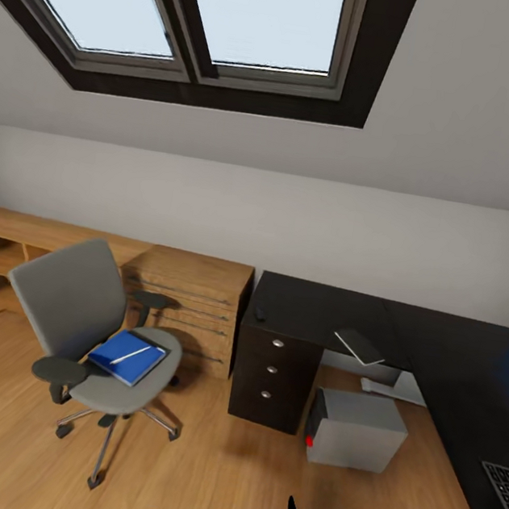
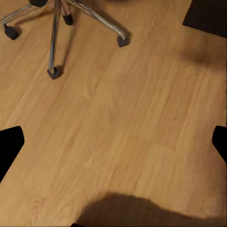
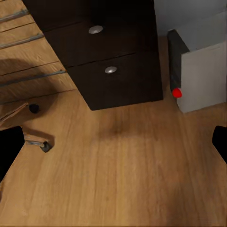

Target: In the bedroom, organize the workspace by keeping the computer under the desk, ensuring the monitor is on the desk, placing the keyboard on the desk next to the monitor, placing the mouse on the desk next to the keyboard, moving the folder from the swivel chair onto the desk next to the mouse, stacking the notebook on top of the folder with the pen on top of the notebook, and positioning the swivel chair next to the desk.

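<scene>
Judging by how it lies, we take the folder (image 1: 126, 357) for a light, stiff, rather slick sheet: it rests flat on the chair (image 1: 90, 320) seat with the pen (image 1: 130, 354) lying on top (that thin stick would likely roll off if we tilt the folder). We would pinch the folder at the edge nearest the seat's front, keeping it level. Both claws look spread wide over bare floor (image 2: 132, 132), holding nothing, and the desk (image 1: 336, 311) stands near, to the chair's right.
</scene>
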Motion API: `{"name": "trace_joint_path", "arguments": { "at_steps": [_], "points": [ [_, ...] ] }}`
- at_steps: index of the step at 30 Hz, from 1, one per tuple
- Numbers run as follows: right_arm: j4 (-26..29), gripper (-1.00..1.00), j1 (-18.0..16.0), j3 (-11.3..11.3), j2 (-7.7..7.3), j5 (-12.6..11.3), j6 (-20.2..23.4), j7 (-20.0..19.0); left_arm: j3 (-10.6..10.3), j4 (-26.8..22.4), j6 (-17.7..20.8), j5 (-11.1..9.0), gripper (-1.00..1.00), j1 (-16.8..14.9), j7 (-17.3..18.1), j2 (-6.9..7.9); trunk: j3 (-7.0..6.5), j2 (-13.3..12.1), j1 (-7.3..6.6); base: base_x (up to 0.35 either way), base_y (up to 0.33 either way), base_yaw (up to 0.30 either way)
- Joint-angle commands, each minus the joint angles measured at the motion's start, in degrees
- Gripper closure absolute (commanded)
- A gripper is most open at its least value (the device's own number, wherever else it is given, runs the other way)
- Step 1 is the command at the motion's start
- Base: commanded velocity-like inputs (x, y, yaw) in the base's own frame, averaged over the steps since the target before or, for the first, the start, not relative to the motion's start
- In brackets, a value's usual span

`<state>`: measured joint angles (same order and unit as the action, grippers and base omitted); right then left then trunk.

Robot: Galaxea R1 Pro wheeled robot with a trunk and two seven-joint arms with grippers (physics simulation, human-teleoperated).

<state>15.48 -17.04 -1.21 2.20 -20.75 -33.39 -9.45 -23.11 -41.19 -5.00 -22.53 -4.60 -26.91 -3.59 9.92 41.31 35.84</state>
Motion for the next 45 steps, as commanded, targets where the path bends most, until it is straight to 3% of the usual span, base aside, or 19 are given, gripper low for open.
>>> {"name": "trace_joint_path", "arguments": {
  "at_steps": [1,4,6,8,10,12,13,15,16,18,20,24,30,38,39,40,42,43,45],
  "points": [
    [2.8,-1.0,-0.1,-0.1,-0.06,-0.6,1.3,1.3,-0.3,-2.8,1.0,0.9,-1.0,-0.1,-0.4,-0.09,0.09,0.1,0.04,0.328,0.0,0.0],
    [9.4,-1.0,-0.2,-0.1,-0.15,-0.4,7.1,6.3,-0.3,-9.4,6.8,3.0,-1.0,-0.1,-0.6,-0.27,0.09,0.1,0.04,0.328,0.0,0.0],
    [18.0,-1.0,-0.2,-0.2,-0.4,0.6,15.4,12.1,-0.2,-16.9,14.5,3.8,-1.0,-0.1,-0.8,-0.7,0.09,0.1,0.04,0.328,0.0,0.0],
    [23.0,-1.0,-0.2,-0.2,-0.56,1.6,20.2,15.0,-0.2,-20.8,17.7,4.0,-1.0,-0.1,-0.9,-1.04,0.09,0.1,0.04,0.328,0.0,0.0],
    [32.6,-1.0,-0.3,-0.3,-0.46,4.6,30.9,21.8,-0.1,-28.0,22.0,4.3,-1.0,-0.1,-0.9,-1.97,0.09,0.1,0.04,0.328,0.0,0.0],
    [37.1,-1.0,-0.4,-0.4,-0.34,6.3,36.9,25.7,-0.1,-31.2,23.5,4.3,-1.0,-0.1,-0.9,-2.57,0.09,0.1,0.04,0.328,0.0,0.0],
    [41.2,-1.0,-0.8,-0.4,-0.23,7.5,43.0,29.5,-0.1,-34.1,25.3,4.4,-1.0,-0.1,-0.9,-3.22,0.09,0.1,0.04,0.328,0.0,0.0],
    [44.6,-1.0,-1.6,-0.4,-0.1,8.1,48.7,32.2,0.1,-36.7,27.5,4.4,-1.0,-0.1,-0.9,-3.76,0.09,0.1,0.04,0.328,0.0,0.0],
    [46.7,-1.0,-2.6,-0.4,0.06,8.3,53.8,33.8,0.5,-38.6,30.1,4.3,-1.0,-0.1,-0.9,-4.12,0.09,0.1,0.04,0.328,0.0,0.0],
    [48.3,-1.0,-4.1,-0.5,0.51,7.7,59.0,35.2,1.8,-40.4,34.0,3.9,-1.0,-0.1,-0.8,-4.47,0.09,0.1,0.04,0.328,0.0,0.0],
    [48.6,-1.0,-4.9,-0.4,1.16,6.8,61.3,35.7,3.0,-41.2,36.3,3.5,-1.0,-0.1,-0.7,-4.62,0.09,0.1,0.04,0.328,0.0,0.0],
    [47.8,-1.0,-5.4,0.0,1.91,3.8,61.1,35.8,4.3,-39.2,38.0,3.2,-1.0,-0.1,-0.7,-4.17,0.09,0.1,0.04,0.328,0.0,0.0],
    [49.5,-1.0,-5.5,0.1,2.16,-3.6,60.1,35.9,8.1,-39.1,38.5,3.1,-1.0,-0.1,-0.4,-1.33,0.09,0.1,0.04,0.321,0.0,0.012],
    [48.8,-1.0,-5.5,-0.1,2.19,-3.6,59.9,35.7,6.6,-39.4,38.5,3.1,-1.0,-0.1,-0.5,-1.46,0.09,0.1,0.04,0.286,0.0,0.216],
    [48.0,-1.0,-5.5,-1.2,2.19,-3.4,59.9,35.6,5.2,-39.4,38.5,3.1,-1.0,-0.1,-0.6,-1.41,0.09,0.1,0.04,0.309,0.0,0.275],
    [47.6,-1.0,-5.5,-2.1,2.19,-3.2,59.9,35.6,5.1,-39.4,38.6,3.1,-1.0,-0.1,-0.7,-1.41,0.09,0.1,0.04,0.301,0.0,0.275],
    [46.5,-1.0,-5.5,-7.7,2.12,-2.5,59.4,35.7,4.7,-39.4,38.6,3.0,-1.0,-0.1,-0.7,-1.45,0.09,0.1,0.04,0.152,0.0,0.276],
    [46.0,-1.0,-5.5,-11.8,2.04,-2.2,57.9,35.8,4.3,-39.4,38.6,3.0,-1.0,-0.1,-0.7,-1.49,0.09,0.1,0.04,0.031,0.0,0.277],
    [45.9,-1.0,-5.5,-12.5,2.0,-2.2,57.6,35.8,4.0,-39.5,38.7,3.1,-1.0,-0.1,-0.7,-1.5,0.09,0.1,0.04,0.023,0.0,0.277]
  ]
}}
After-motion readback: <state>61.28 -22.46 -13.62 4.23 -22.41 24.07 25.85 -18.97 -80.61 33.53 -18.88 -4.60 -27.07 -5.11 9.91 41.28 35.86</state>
